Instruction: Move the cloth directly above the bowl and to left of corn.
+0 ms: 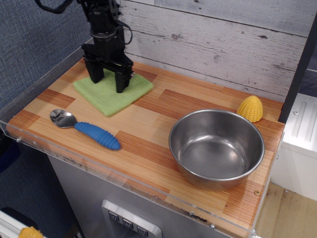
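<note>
1. Overhead at the back left, the black gripper (pixel 108 83) points straight down over the cloth (pixel 113 91), its two fingers spread apart with a strip of green showing between them.
2. Both fingertips (pixel 121 87) sit at or right against the cloth's surface; whether they press into it cannot be told from this angle.
3. Nothing is held between the jaws; they stand open.
4. The cloth, a light green square, lies flat on the wooden tabletop (pixel 148 134) in the far left corner, one corner pointing toward the front.
5. The steel bowl (pixel 216 146) sits well apart from the cloth, on the right half of the table near the front edge, upright and with nothing inside.
6. The yellow corn (pixel 250 108) stands just behind the bowl's far rim, close to the right edge and near the plank wall (pixel 223 39).
7. A spoon (pixel 85 128) with a blue ribbed handle lies in front of the cloth, its metal scoop toward the left, not touching the cloth.
</note>
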